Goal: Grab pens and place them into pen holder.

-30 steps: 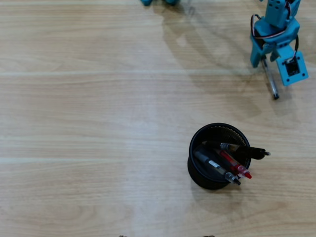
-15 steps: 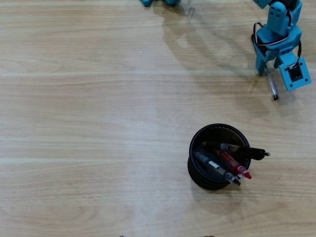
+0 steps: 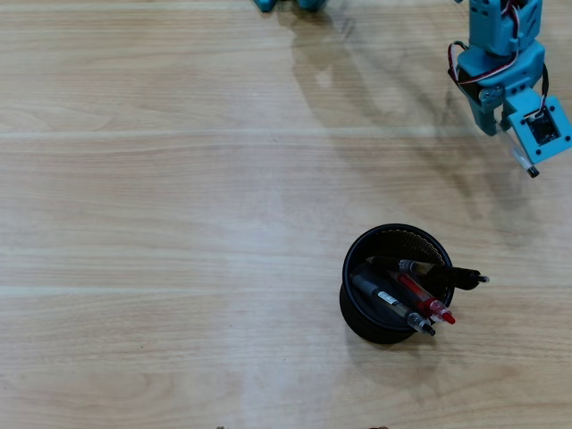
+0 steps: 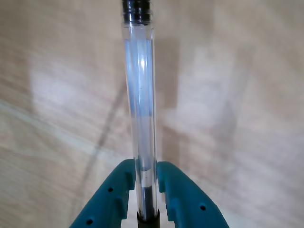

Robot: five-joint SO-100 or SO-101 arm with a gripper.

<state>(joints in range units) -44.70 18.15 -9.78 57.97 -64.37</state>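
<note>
At upper right, overhead: gripper (image 3: 511,134) clamped on clear pen (image 4: 140,95); carry step; next, travel to pen holder (image 3: 357,308)

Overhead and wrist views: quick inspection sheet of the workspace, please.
Surface: light wood-grain table, bare apart from the holder.
Job's things: black mesh pen holder upright, with three pens leaning out over its right rim in the overhead view; fourth, clear-barrel pen pinched in the tool.
Clutter: nothing seen.
Grippers: blue tool shut on the clear-barrel pen, at upper right of the overhead view.
Cables: short wires on the arm.
Surroundings: blue parts at the top edge.
</note>
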